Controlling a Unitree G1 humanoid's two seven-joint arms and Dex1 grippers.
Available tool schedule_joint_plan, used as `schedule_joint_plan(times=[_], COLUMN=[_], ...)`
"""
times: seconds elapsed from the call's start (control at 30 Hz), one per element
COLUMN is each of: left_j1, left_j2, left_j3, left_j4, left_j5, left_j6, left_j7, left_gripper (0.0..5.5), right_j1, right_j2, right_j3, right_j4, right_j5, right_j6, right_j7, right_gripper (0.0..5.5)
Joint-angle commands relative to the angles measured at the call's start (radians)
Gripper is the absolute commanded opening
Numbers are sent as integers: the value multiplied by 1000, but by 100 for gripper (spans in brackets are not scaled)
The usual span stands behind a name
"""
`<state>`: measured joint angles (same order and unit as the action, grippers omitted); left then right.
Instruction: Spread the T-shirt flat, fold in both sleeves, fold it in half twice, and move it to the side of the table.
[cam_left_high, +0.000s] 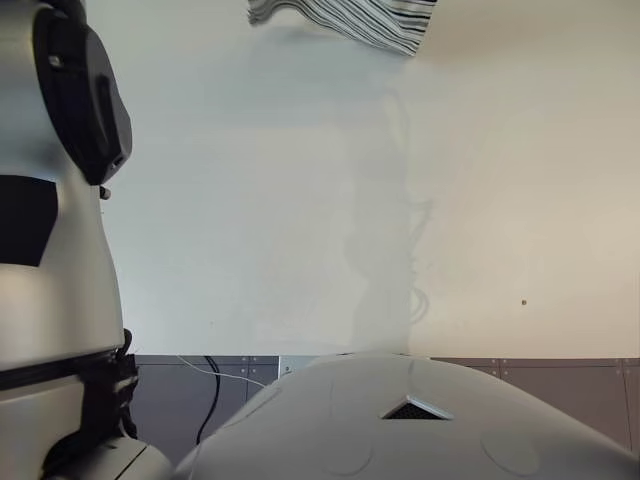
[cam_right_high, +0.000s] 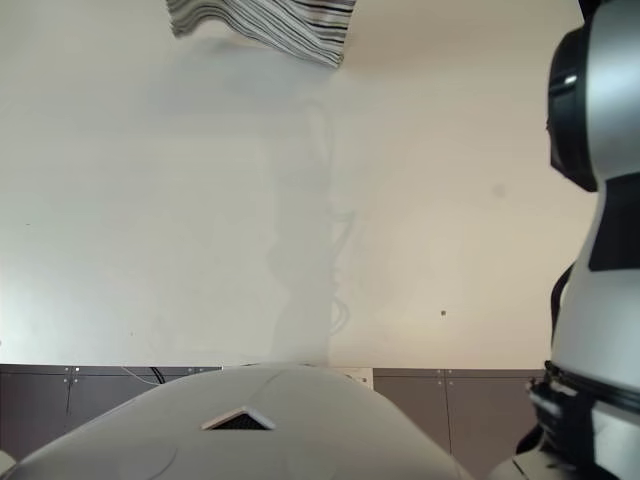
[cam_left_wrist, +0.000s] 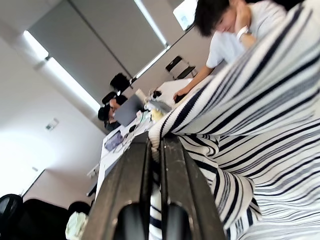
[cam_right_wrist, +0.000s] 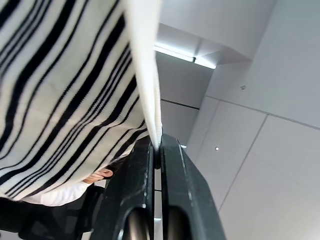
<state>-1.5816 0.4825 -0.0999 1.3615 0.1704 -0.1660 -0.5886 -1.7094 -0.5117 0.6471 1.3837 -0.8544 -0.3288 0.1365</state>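
The T-shirt is white with black stripes, and its lower edge hangs above the far part of the white table. In the left wrist view my left gripper is shut on a bunched fold of the striped T-shirt. In the right wrist view my right gripper is shut on the T-shirt's white hem, the striped cloth spreading away from the black fingers. The T-shirt's hanging edge also shows in the right eye view.
The table's front edge runs across the low part of the head views, with dark panels and a cable below it. A small dark speck marks the tabletop.
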Motion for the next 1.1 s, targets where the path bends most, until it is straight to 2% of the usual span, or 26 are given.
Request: schedule_joint_plan(times=[0.03, 0.13, 0.2, 0.27, 0.33, 0.43, 0.5, 0.67, 0.83, 0.93, 1.03, 1.07, 1.1], left_j1=[6, 180, 427, 790, 1077, 1321, 1409, 1560, 1723, 1759, 1805, 1820, 1831], left_j2=[62, 93, 103, 122, 146, 176, 197, 263, 342, 363, 379, 383, 387], left_j3=[63, 120, 129, 101, 64, 12, -10, -34, -95, -136, -189, -199, -201], left_j4=[-10, -92, -337, -829, -1216, -1522, -1647, -1843, -1873, -1835, -1728, -1701, -1689], left_j5=[-32, -149, -279, -436, -529, -563, -564, -511, -371, -287, -137, -97, -82], left_j6=[-53, -126, -85, 87, 203, 252, 268, 277, 169, 83, -100, -138, -153], left_j7=[-151, -562, -786, -830, -801, -762, -753, -767, -774, -742, -688, -664, -650], left_gripper=[10, 10, 10, 10, 10, 10, 10, 10, 10, 10, 10, 41, 60], right_j1=[-57, 32, 196, 532, 802, 1019, 1116, 1315, 1521, 1630, 1704, 1719, 1740], right_j2=[-86, -174, -239, -407, -569, -735, -821, -1042, -1170, -1176, -1087, -1060, -1053], right_j3=[-6, -95, -150, -105, -65, -36, -43, -120, -165, -193, -220, -230, -244], right_j4=[-11, -66, -155, -584, -974, -1223, -1335, -1611, -1833, -1881, -1900, -1902, -1908], right_j5=[-9, 131, 310, 692, 967, 1077, 1121, 1203, 1241, 1196, 1112, 1083, 1071], right_j6=[-93, -374, -585, -542, -398, -308, -252, -88, 48, 115, 204, 219, 230], right_j7=[-3, 207, 472, 771, 912, 987, 1048, 1152, 1088, 1037, 956, 936, 929], right_gripper=[12, 12, 12, 12, 12, 12, 12, 12, 12, 12, 12, 10, 36])
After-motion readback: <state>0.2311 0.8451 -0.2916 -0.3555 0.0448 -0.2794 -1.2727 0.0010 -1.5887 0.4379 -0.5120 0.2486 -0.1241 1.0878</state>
